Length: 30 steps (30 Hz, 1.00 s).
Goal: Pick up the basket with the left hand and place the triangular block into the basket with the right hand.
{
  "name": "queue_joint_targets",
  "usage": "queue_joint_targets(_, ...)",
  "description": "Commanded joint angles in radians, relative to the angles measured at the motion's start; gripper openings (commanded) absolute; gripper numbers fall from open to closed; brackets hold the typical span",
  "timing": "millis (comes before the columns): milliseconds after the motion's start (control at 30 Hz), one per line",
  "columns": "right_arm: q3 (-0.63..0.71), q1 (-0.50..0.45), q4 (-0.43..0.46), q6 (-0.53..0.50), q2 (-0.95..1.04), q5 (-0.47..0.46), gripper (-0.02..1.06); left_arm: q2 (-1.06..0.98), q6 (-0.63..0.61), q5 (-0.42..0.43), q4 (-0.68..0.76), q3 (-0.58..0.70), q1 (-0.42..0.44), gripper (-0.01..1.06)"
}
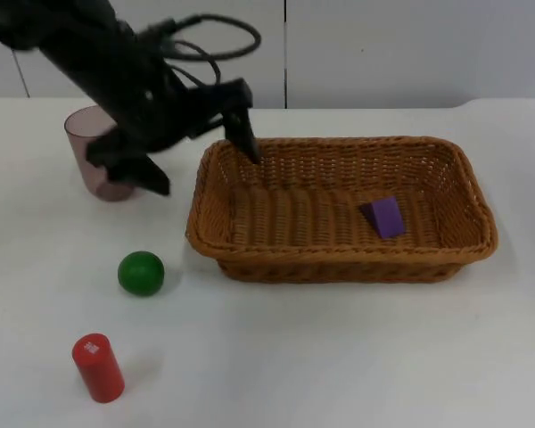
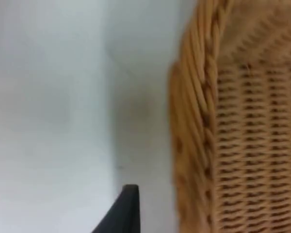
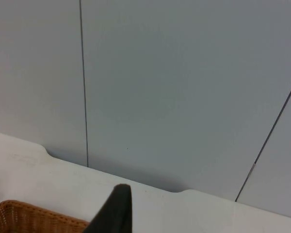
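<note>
Top view gives me one basket point(image 1: 339, 209) holding one purple triangular block point(image 1: 385, 217); my left gripper point(image 1: 201, 152) straddles its left rim, fingers spread; one green ball point(image 1: 141, 273), red cylinder point(image 1: 98, 367) and what looks like a cup point(image 1: 94, 152) sit outside

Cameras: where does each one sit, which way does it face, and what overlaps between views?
Top view: fixed above, looking down and forward onto the white table; left arm with its left end effector open at the wicker basket back-left rim; purple triangular block inside.
Left wrist view: on the left arm, facing the basket rim; one black fingertip.
Right wrist view: on the right arm, waiting, facing the grey partition wall; fingertip.
Shared: the basket.
</note>
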Motion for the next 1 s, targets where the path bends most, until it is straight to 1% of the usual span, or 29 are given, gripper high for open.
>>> queue_joint_targets(0,-0.005,-0.005,0.001,-0.009,-0.008,0.003,1.05,-0.064,-0.108,0.028,0.175,-0.001,-0.003,1.05)
queue_joint_targets(67,-0.005,-0.005,0.001,-0.009,-0.008,0.005,1.05,-0.127,-0.143,0.055,0.309,-0.001,-0.003,1.05)
queue_joint_targets(100,-0.005,-0.005,0.001,-0.009,-0.008,0.005,1.05,-0.127,-0.143,0.055,0.309,-0.001,-0.003,1.05)
queue_joint_targets(133,-0.005,-0.005,0.001,-0.009,-0.008,0.007,1.05,-0.165,-0.143,0.056,0.340,0.010,-0.005,1.05)
queue_joint_targets(200,-0.005,-0.005,0.001,-0.009,-0.008,0.016,1.05,-0.248,-0.143,0.018,0.394,0.053,-0.005,1.05)
queue_joint_targets(300,0.000,-0.005,0.003,-0.005,-0.008,0.028,1.05,-0.407,-0.143,-0.055,0.454,0.156,-0.005,1.05)
queue_joint_targets(333,0.000,-0.005,0.003,-0.005,-0.008,0.028,1.05,-0.407,-0.143,-0.055,0.454,0.156,-0.005,1.05)
queue_joint_targets(400,0.000,-0.005,0.003,-0.005,-0.008,0.044,1.05,-0.525,-0.140,-0.079,0.474,0.221,-0.005,1.05)
queue_joint_targets(433,0.002,-0.005,0.003,-0.005,-0.008,0.046,1.05,-0.575,-0.140,-0.087,0.506,0.246,-0.005,1.05)
queue_joint_targets(467,0.002,-0.005,0.003,-0.005,-0.008,0.046,1.05,-0.575,-0.140,-0.087,0.506,0.246,-0.005,1.05)
queue_joint_targets(567,0.002,-0.005,0.003,-0.001,-0.008,0.046,1.05,-0.745,-0.142,-0.082,0.645,0.267,-0.002,1.05)
queue_joint_targets(600,0.002,-0.005,0.001,0.004,-0.008,0.044,1.05,-0.790,-0.169,-0.090,0.689,0.265,-0.002,1.05)
queue_joint_targets(633,0.002,-0.005,0.001,0.004,-0.008,0.044,1.05,-0.790,-0.169,-0.090,0.689,0.265,-0.002,1.05)
queue_joint_targets(700,0.002,-0.005,-0.015,0.033,-0.006,0.035,1.05,-0.876,-0.214,-0.142,0.772,0.265,-0.002,1.05)
queue_joint_targets(733,0.002,-0.005,-0.026,0.056,-0.006,0.025,1.05,-0.911,-0.214,-0.185,0.819,0.265,-0.002,1.05)
queue_joint_targets(767,0.002,-0.005,-0.037,0.068,-0.006,0.016,1.05,-0.953,-0.214,-0.242,0.839,0.265,-0.002,1.05)
queue_joint_targets(800,0.002,-0.005,-0.037,0.068,-0.006,0.016,1.05,-0.953,-0.214,-0.242,0.839,0.265,-0.002,1.05)
queue_joint_targets(833,0.002,-0.005,-0.056,0.078,-0.006,0.004,1.05,-0.995,-0.228,-0.277,0.827,0.265,-0.002,1.05)
queue_joint_targets(867,0.000,-0.005,-0.076,0.078,-0.006,-0.009,1.05,-1.029,-0.283,-0.300,0.799,0.265,-0.002,1.05)
queue_joint_targets(900,0.000,-0.005,-0.100,0.072,-0.006,-0.024,1.05,-1.060,-0.323,-0.297,0.793,0.255,-0.002,1.05)
queue_joint_targets(933,-0.002,-0.005,-0.118,0.072,-0.006,-0.033,1.05,-1.078,-0.326,-0.261,0.798,0.231,-0.002,1.05)
queue_joint_targets(967,-0.002,-0.005,-0.118,0.072,-0.006,-0.033,1.05,-1.078,-0.326,-0.261,0.798,0.231,-0.002,1.05)
